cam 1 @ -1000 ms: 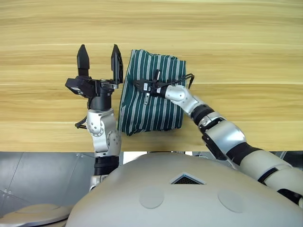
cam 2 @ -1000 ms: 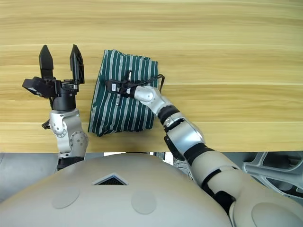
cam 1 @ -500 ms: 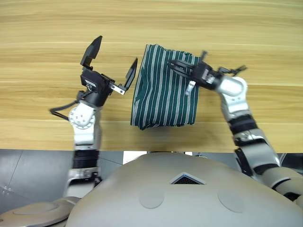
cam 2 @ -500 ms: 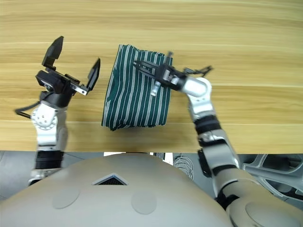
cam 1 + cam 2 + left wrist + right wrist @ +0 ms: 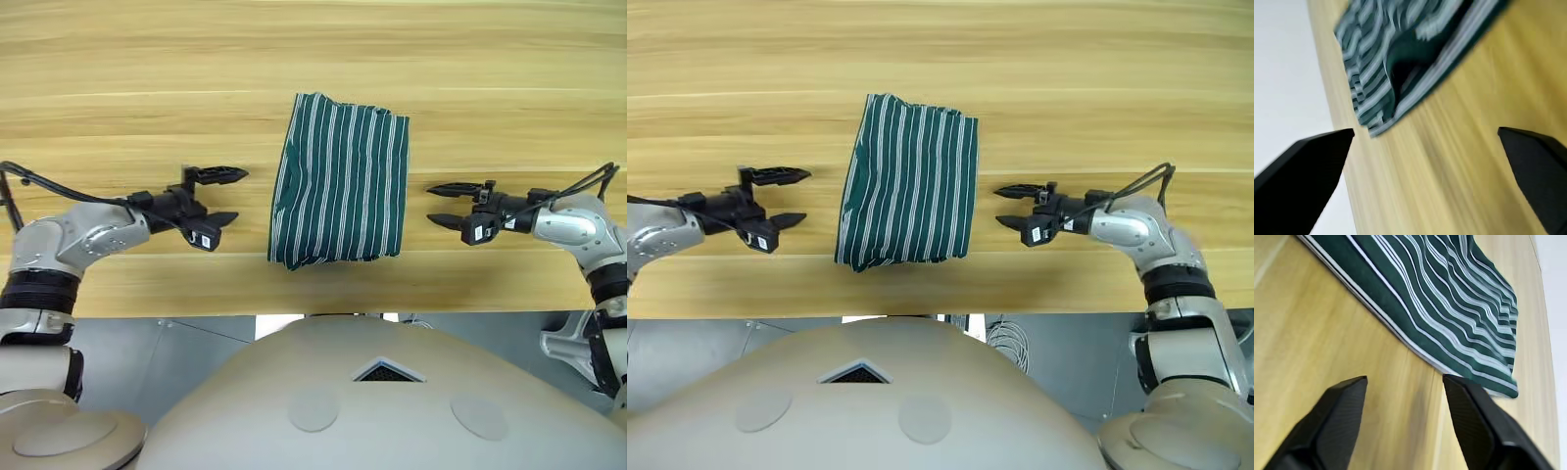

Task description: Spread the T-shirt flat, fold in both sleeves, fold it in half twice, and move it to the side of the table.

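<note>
Green-and-white striped T-shirt (image 5: 340,181) is folded into a compact rectangle. It lies on the light wood table (image 5: 490,59), close to the near edge and about midway between the two arms. Stripes run away from the robot. The far right corner is a little rumpled. The near left corner bulges slightly, with stacked layers showing along that edge.

Left hand (image 5: 238,195): open, fingers spread, holding nothing. It sits low over the table to the left of the shirt, tips pointing at the shirt's left edge. Near it, but there is a clear gap and no contact. In the left wrist view the two black fingers (image 5: 1303,166) stand wide apart. The shirt's corner is ahead between them, and a dark pocket shows where the fold gapes.

Right hand (image 5: 432,205): also open and empty. It mirrors the left on the shirt's right side, low over the table, tips aimed at the right edge, near but not touching. In the right wrist view its fingers (image 5: 1334,426) are apart with bare wood between them. The shirt's edge ahead lies flat on the table.

A black cable loops off each wrist.
</note>
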Robot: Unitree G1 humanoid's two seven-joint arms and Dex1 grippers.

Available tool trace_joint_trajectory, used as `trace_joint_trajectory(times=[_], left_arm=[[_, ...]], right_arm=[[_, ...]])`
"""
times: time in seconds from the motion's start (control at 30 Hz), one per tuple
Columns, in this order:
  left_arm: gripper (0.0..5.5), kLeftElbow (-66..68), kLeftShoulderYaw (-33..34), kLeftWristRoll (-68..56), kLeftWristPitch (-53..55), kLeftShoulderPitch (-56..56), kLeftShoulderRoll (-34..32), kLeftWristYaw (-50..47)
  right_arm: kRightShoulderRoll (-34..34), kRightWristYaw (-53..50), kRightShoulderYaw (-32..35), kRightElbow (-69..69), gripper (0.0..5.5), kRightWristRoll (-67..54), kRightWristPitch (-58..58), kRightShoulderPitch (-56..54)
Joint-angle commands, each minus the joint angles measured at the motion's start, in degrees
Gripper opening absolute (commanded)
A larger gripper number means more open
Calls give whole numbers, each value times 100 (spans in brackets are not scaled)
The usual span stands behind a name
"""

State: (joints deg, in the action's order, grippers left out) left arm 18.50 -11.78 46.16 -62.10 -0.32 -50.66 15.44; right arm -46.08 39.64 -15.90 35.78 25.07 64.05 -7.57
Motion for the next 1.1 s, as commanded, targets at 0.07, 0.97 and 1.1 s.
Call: trace_joint_trajectory(times=[0.07, 0.97, 1.1], left_arm=[[540, 70, -520, 488, -124, 20, 76, -272], [490, 936, -2567, 913, 219, -799, 841, -598], [418, 1063, -2734, 835, 141, -774, 729, -456]], right_arm=[[21, -179, -463, -13, 341, 536, 112, 47], [506, -936, -1486, -417, 299, 896, -215, -293], [451, -971, -1506, -397, 229, 814, -144, -320]])
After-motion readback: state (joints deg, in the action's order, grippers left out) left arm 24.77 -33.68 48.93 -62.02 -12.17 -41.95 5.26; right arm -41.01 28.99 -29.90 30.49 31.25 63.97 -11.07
